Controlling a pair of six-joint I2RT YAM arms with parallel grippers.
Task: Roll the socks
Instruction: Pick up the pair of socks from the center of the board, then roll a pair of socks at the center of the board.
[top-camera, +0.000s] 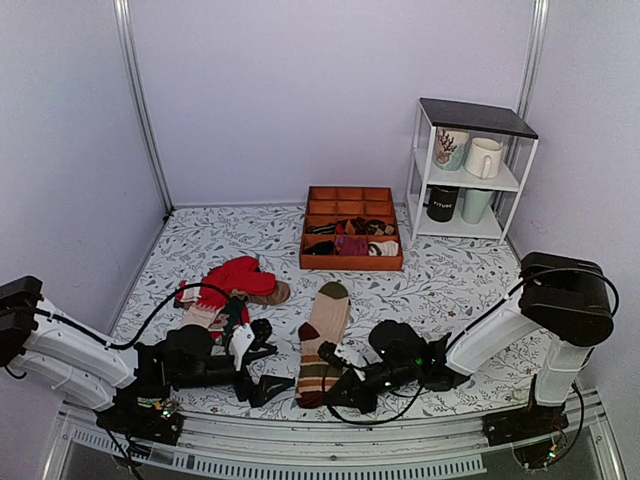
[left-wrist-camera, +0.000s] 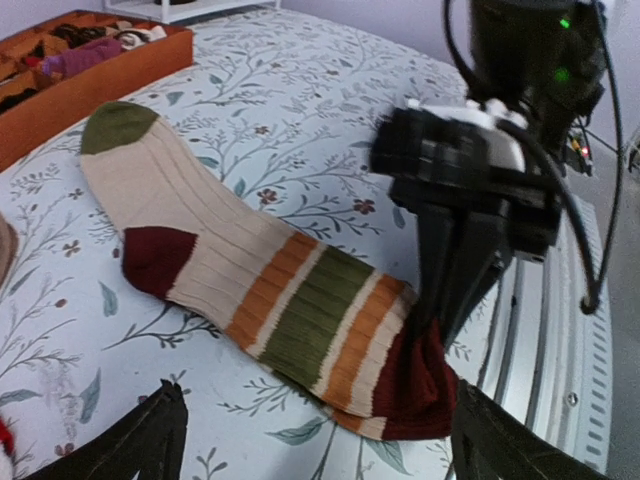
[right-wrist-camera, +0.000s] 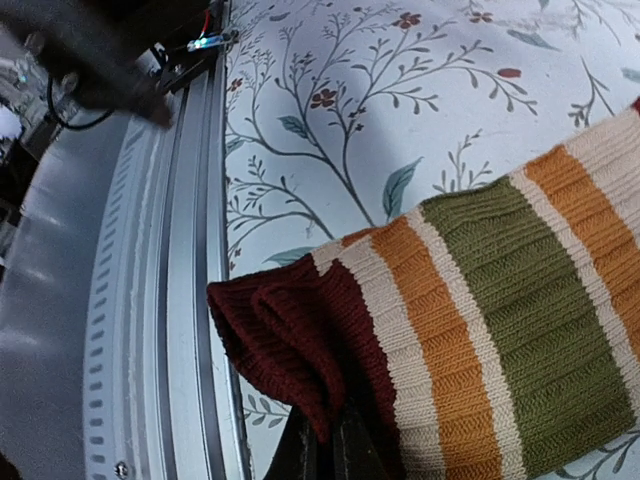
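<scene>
Landmark: the orange box (top-camera: 350, 240), divided in compartments, stands at the far middle of the desk (top-camera: 460, 285), which carries a cloth with a leaf pattern.

Task thing: the socks (top-camera: 322, 345) lie flat on the desk on the near side of the orange box, a little apart from it. The olive toe points to the box. The dark maroon cuff is the end farthest from the box, close to the metal rail (right-wrist-camera: 150, 300) at the desk's edge.

Pattern: beige ribbed cloth with a maroon heel, then orange, olive and cream stripes before the cuff.

Right side: the right jaws are narrow and pinch the maroon cuff. Their fingers (left-wrist-camera: 440, 290) come together to one point on it, and the cuff is bunched and folded there.

Left side: the left jaws are wide and hold nothing. Their two fingers (left-wrist-camera: 140, 440) show at both lower corners of the left wrist view, apart from the cloth, with the striped part of the socks beyond them.

Left arm: the left arm (top-camera: 70, 355) lies low over the desk, nearer than the orange box and to its left, just beside the socks.

Other socks: red socks (top-camera: 238, 277) lie in a heap left of the orange box and nearer than it, apart from the socks.

In the box: small dark and maroon bundles (top-camera: 350, 245) lie in the near compartments.

Shelf: a white shelf (top-camera: 425, 170) with mugs (top-camera: 483, 157) stands just right of the orange box.
</scene>
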